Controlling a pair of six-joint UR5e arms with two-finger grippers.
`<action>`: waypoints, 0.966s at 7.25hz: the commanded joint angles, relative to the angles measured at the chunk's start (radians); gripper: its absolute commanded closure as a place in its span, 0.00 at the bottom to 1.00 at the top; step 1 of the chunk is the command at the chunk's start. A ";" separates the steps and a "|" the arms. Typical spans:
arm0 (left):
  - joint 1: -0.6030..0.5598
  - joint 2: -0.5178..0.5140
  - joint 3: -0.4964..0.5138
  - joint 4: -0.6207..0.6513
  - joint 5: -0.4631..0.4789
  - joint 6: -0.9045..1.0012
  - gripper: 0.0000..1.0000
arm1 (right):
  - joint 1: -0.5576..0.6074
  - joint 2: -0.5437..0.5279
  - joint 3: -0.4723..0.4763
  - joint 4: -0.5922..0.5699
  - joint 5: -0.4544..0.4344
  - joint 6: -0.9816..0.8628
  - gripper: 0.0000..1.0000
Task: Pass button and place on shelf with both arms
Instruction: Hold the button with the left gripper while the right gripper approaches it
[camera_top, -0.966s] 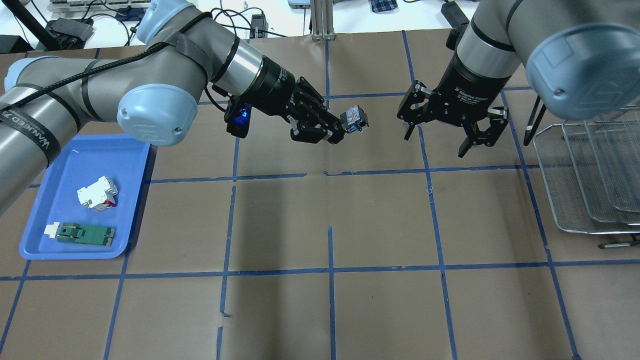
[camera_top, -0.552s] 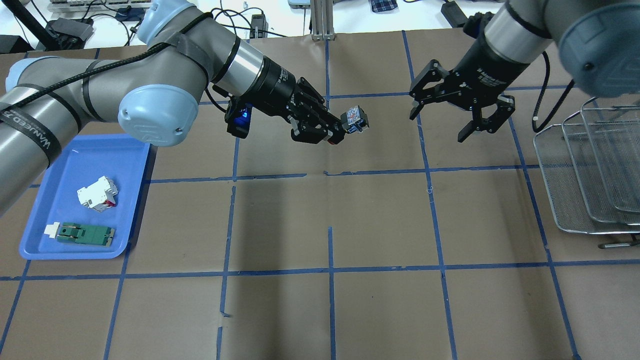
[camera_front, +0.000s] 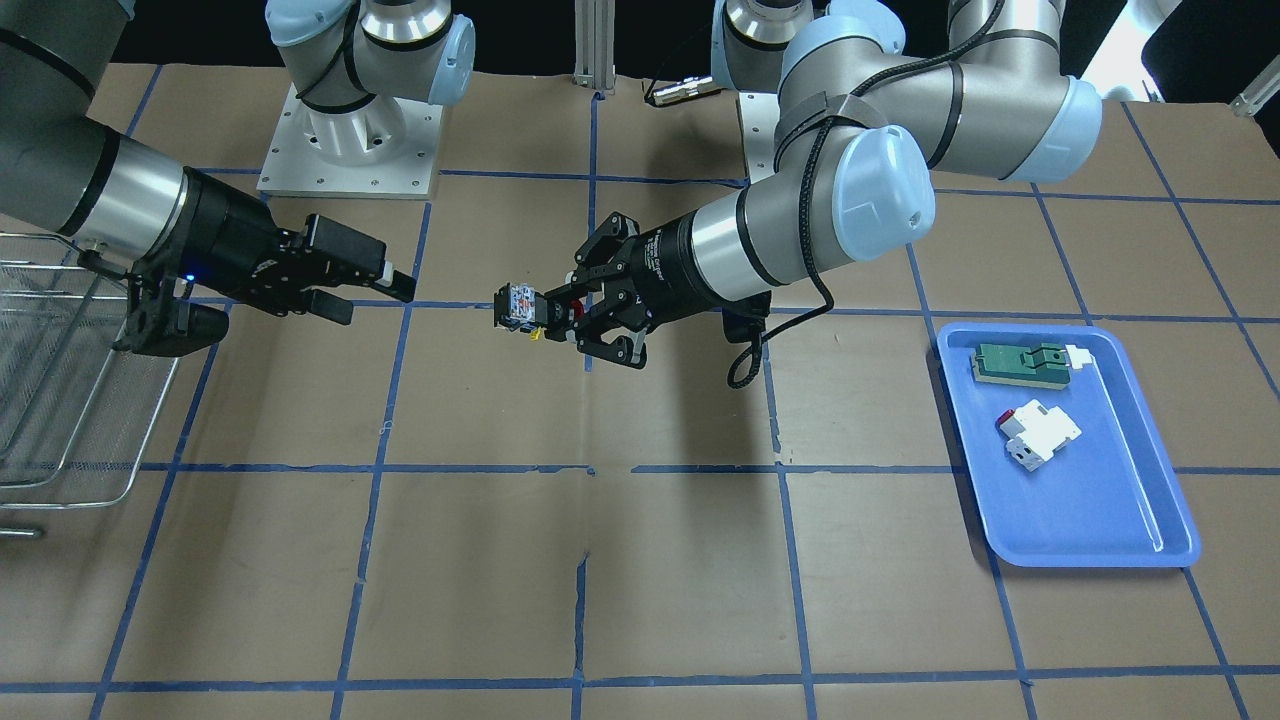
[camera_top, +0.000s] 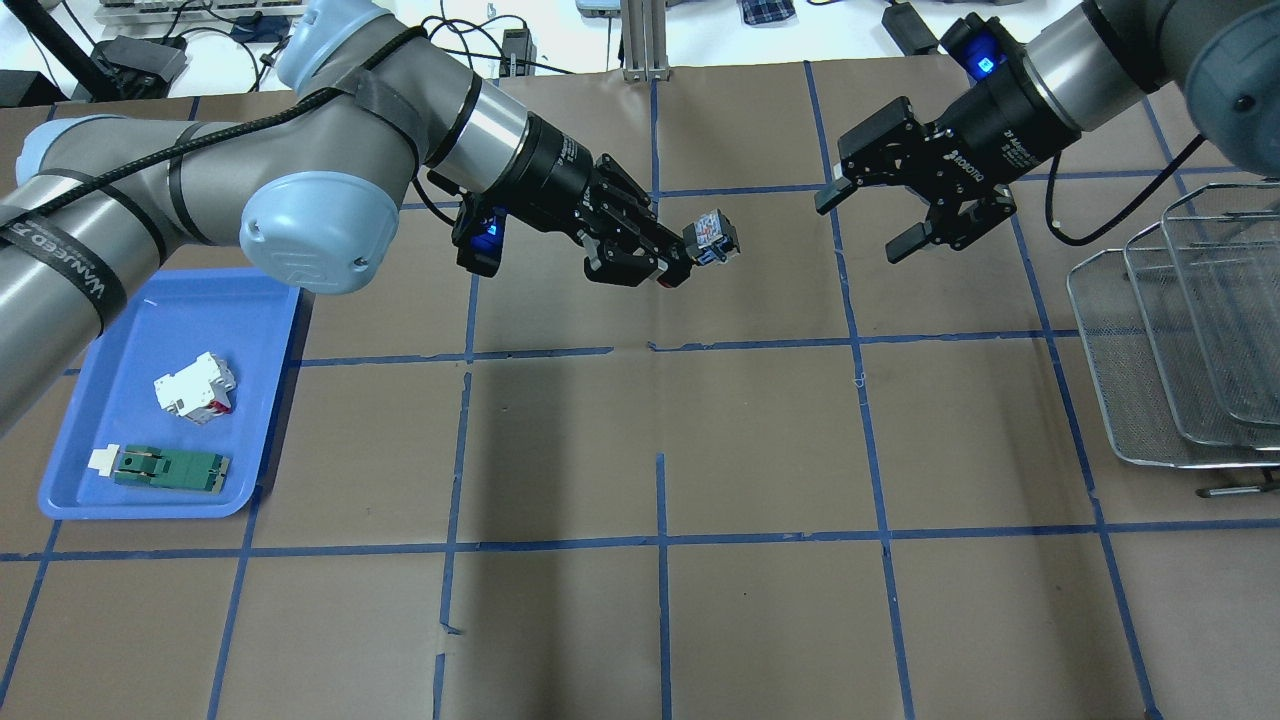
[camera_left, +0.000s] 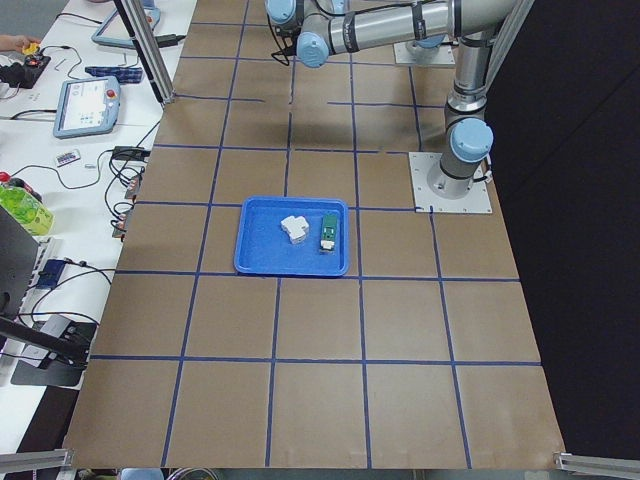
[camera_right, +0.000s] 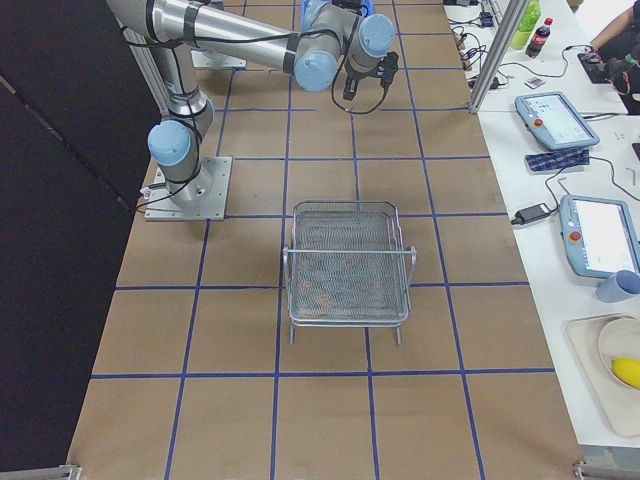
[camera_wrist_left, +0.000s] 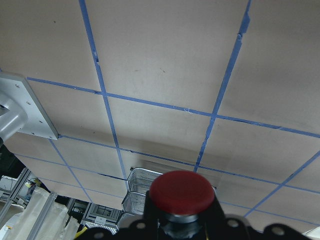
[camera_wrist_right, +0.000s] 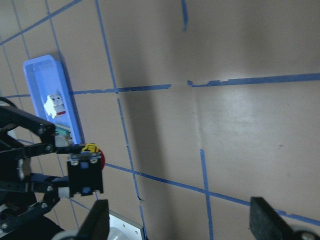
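- Right gripper (camera_top: 862, 225) has swung up from a downward hang since the earlier overhead frame and now slants downward, its fingers wide apart and aimed at the button (camera_top: 712, 238). The left arm has scarcely shifted.
- Left gripper (camera_top: 690, 258): fingers closed on the button's black body, held above the middle of the table (camera_top: 760, 450). The red cap faces the palm and the labelled end points outward.
- Done, by my reading: button lifted and presented for the pass.
- Left to do: the right fingers are well apart from the button, so the hand-over, the carry and the placing on the shelf (camera_top: 1130, 380) at the right-hand end all remain.
- Blue tray (camera_top: 270, 400): holds a white block (camera_top: 195, 385) and a green part (camera_top: 165, 467).
- Writing: "ROBOTIQ" on the right gripper body. A black strap on the left arm reads roughly "WANLEED". The button's label is too small to read.
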 joint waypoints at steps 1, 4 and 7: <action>-0.006 -0.014 -0.008 0.020 -0.009 -0.018 1.00 | 0.017 0.002 0.001 0.002 0.115 -0.033 0.00; -0.037 -0.012 -0.026 0.095 -0.087 -0.104 1.00 | 0.085 0.040 0.004 -0.021 0.104 0.115 0.00; -0.040 -0.014 -0.029 0.104 -0.112 -0.107 1.00 | 0.119 0.042 0.002 -0.015 0.060 0.165 0.00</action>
